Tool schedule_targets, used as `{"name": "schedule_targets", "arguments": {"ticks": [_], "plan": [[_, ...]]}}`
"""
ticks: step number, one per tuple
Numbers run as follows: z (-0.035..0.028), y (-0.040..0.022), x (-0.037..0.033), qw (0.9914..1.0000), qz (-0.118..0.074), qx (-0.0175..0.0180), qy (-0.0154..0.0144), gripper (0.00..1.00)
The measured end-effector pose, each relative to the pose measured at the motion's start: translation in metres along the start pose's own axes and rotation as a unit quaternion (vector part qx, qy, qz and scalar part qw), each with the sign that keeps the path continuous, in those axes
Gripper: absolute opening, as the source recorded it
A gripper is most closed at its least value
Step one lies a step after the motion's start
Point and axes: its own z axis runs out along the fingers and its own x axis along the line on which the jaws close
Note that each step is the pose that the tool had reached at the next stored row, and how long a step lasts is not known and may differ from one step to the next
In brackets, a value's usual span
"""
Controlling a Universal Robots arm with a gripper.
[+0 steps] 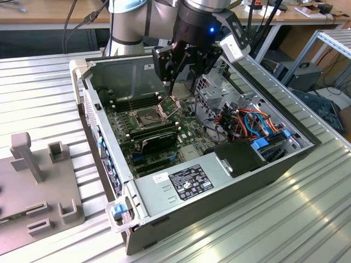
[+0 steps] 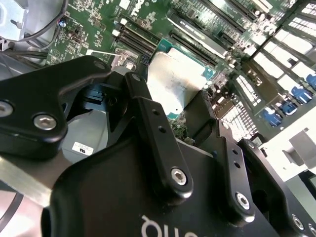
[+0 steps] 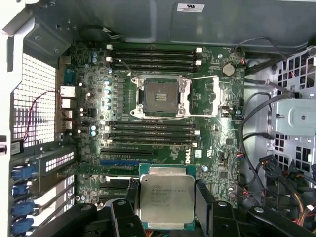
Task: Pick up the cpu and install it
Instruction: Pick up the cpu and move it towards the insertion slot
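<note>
Leans in from the far side of the exterior view as a thick silver-and-grey jointed robot arm (image 1: 129, 22), its dark wrist (image 1: 200, 13) lit by a small blue lamp and turned downward. Ends in a black two-fingered metal gripper (image 1: 175, 82) with its tips aimed down. Presses, in both wrist views, the black fingers (image 3: 203, 200) against two opposite edges of the thin square silver-grey cpu (image 3: 166, 197), clamped between them.

In the second wrist view the gripper (image 2: 169, 95) hides the near edge of the cpu (image 2: 182, 69) behind its black links. In the exterior view the picture's edge cuts off the grey fixture (image 1: 33, 192).
</note>
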Motion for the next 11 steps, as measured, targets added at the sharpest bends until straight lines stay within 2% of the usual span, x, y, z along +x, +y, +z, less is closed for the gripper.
{"name": "schedule_targets", "arguments": {"ticks": [6, 8, 11], "plan": [[0.0149, 0.0108, -0.0003, 1.0, 0.0, 0.0001, 0.0, 0.54], [0.0186, 0.0165, -0.0005, 1.0, 0.0, 0.0, 0.0, 0.54], [0.0227, 0.0217, -0.0006, 1.0, 0.0, 0.0, 0.0, 0.54]]}}
